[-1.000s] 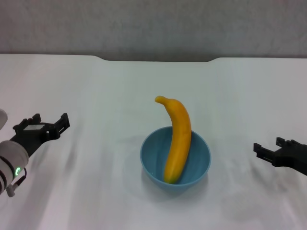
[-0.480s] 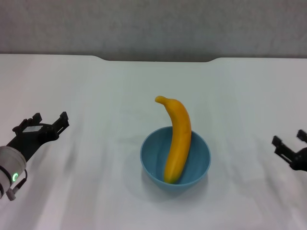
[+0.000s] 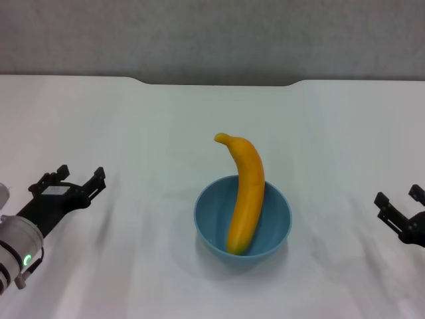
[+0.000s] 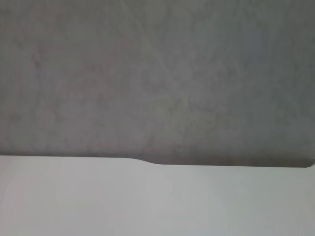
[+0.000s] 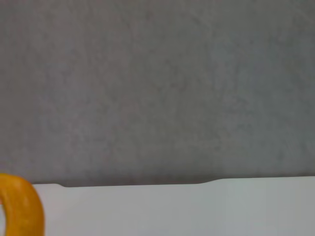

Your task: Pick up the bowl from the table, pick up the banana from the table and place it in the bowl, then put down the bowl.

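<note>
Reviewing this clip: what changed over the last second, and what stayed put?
The right gripper drew back toward the table's right edge, away from the glossy light blue bowl. The left gripper shifted slightly toward the bowl and nearer the robot. Both are open and empty. The curved yellow banana still leans in the bowl on the white table, unmoved.

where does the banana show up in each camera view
Head view: the banana stands in the middle, its lower end in the bowl, its stem end leaning over the far rim.
Left wrist view: not in it; only the table and the grey wall show.
Right wrist view: just its curved upper end at the bottom left corner.
Shared landmark: the notch in the table's far edge.
</note>
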Tool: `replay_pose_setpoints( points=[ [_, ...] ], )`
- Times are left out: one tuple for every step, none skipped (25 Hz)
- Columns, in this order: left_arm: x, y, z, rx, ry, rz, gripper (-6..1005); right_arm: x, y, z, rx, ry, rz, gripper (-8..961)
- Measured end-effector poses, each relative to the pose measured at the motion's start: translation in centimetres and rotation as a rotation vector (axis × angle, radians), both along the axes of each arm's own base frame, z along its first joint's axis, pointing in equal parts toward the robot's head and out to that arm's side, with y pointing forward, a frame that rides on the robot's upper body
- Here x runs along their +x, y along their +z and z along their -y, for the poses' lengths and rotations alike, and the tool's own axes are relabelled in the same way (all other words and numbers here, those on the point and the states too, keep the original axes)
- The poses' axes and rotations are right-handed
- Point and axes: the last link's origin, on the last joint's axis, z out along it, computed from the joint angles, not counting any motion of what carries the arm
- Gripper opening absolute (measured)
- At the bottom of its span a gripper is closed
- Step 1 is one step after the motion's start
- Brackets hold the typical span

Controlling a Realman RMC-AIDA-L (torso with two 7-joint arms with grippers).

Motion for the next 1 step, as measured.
replay_pose_setpoints(
  points=[
    [0.05,-0.07,0.05,-0.002,-0.005,0.002,797,-0.04,-0.09,0.05,-0.006,0.002,-0.002,813]
  ],
)
